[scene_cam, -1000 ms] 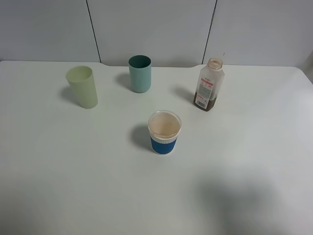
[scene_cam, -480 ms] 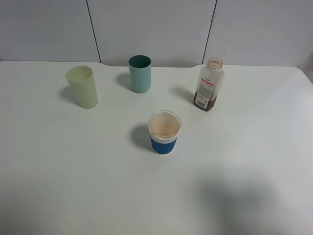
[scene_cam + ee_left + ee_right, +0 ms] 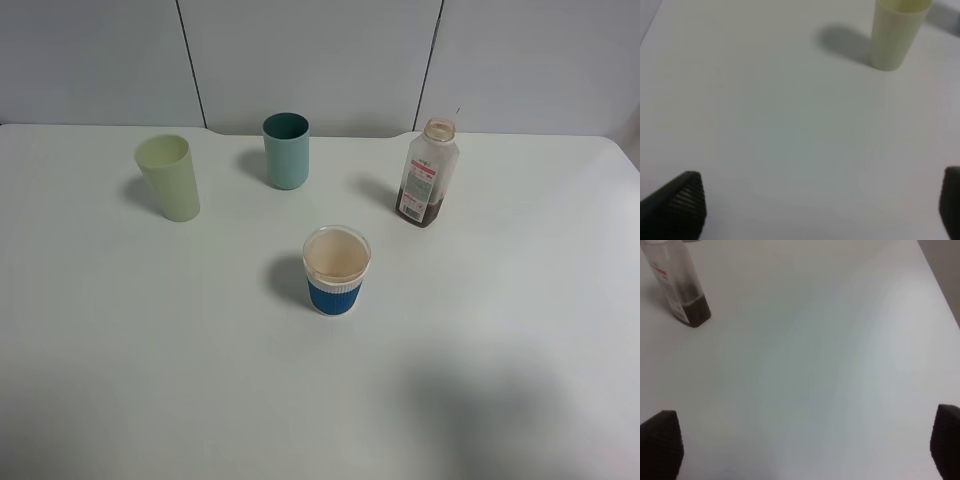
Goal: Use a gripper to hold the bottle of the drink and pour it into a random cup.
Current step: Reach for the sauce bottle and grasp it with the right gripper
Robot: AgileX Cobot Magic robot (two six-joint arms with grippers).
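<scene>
White table [image 3: 520, 340]: I see the bottle of the drink [image 3: 428, 175], brown liquid low, upright beyond the empty-looking cup [image 3: 336, 272]. My right gripper [image 3: 805, 440] and left gripper [image 3: 821, 195] both gape; the bottle stands well clear of the right fingers [image 3: 660, 445].

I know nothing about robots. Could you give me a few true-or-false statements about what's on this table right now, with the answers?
1. The bottle stands upright, with brown liquid only in its lower part. True.
2. The blue-banded cup lies on its side. False: it stands upright.
3. The right gripper is clamped on the bottle. False: its jaws stand wide apart and the bottle stands free.
4. The teal tumbler stands farther back than the blue-banded cup. True.
5. In the high view, the pale yellow-green tumbler stands right of the bottle. False: it is far to the left.
</scene>
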